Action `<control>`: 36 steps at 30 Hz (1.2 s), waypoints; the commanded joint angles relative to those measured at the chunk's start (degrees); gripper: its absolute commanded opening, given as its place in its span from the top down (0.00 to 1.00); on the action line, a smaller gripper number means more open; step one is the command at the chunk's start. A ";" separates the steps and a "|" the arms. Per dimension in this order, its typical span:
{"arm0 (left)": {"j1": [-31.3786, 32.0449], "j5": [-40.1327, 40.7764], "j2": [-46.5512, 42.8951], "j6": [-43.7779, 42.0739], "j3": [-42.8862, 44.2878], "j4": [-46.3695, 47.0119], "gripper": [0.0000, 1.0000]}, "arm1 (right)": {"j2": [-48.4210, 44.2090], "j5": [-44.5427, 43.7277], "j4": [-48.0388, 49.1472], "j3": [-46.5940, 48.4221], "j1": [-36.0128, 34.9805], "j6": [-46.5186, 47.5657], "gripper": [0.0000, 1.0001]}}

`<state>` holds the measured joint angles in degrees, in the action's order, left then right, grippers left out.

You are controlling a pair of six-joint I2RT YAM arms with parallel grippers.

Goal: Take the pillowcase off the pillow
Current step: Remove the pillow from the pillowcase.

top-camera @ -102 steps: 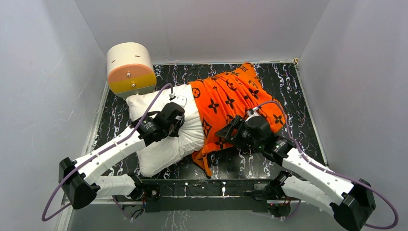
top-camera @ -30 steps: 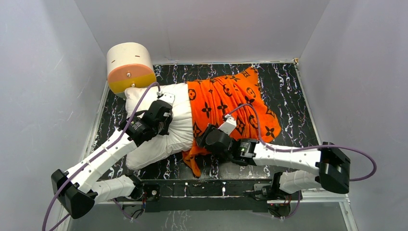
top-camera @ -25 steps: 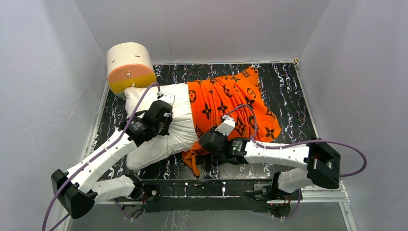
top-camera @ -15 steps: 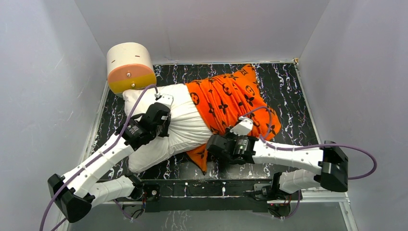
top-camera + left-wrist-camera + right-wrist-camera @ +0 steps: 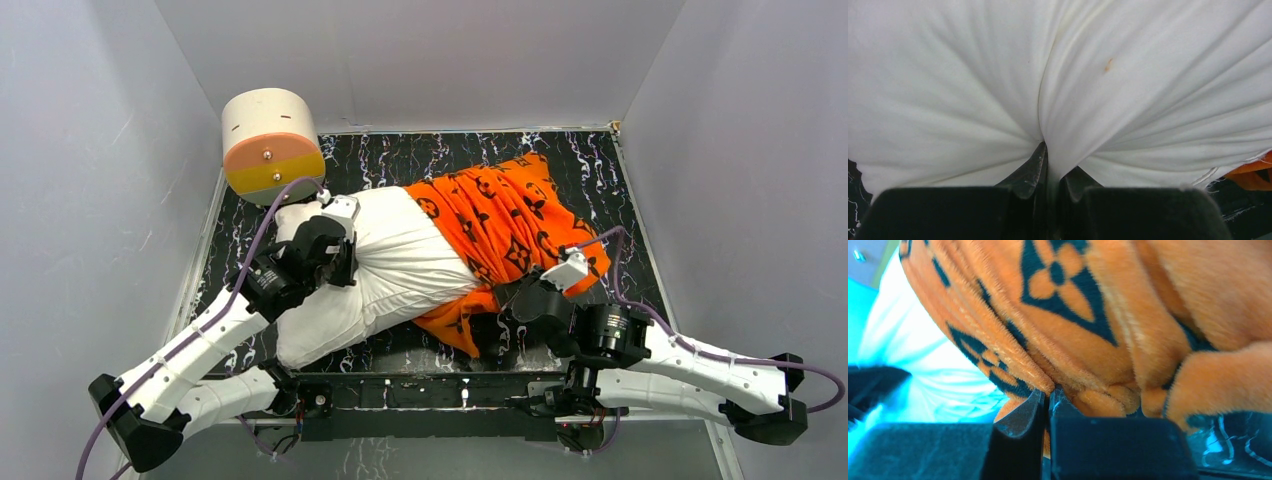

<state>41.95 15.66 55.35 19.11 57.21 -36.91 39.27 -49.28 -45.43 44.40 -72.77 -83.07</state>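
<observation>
Left gripper [image 5: 1048,167]: I have it pinched shut on a fold of the plump, plain white pillow [image 5: 385,275].
Right gripper [image 5: 1047,402]: clamped tight on the bright orange plush pillowcase [image 5: 500,220].
Done: about half the pillow is bared.
Left: the cover sheathes the 2 o'clock end.

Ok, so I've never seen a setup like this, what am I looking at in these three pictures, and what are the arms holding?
These are two robot arms bolted at the near edge of a black marbled table. The wide picture looks down from above and behind them; the two close-ups come from cameras on their wrists. On the table lies a white pillow, partly inside an orange pillowcase; a cream-and-orange drum sits in the far left corner. The left gripper pinches the pillow's bare fabric; the right gripper pinches a fold of the pillowcase.
</observation>
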 commanded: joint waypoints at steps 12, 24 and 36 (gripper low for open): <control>-2.49 -11.08 -3.73 -1.75 1.98 0.19 0.19 | 18.49 4.69 -2.30 11.17 1.60 28.04 0.37; -2.32 -32.85 -6.26 10.93 4.63 3.52 0.02 | 22.12 3.10 1.57 11.21 1.66 24.10 0.61; -1.67 -37.97 -24.33 46.54 -29.06 26.65 0.02 | 15.09 0.22 17.80 0.70 2.36 19.16 0.70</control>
<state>39.97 -20.64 35.44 48.47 33.78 -21.02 56.25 -45.47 -35.27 46.78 -71.31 -61.17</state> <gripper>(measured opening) 0.981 0.304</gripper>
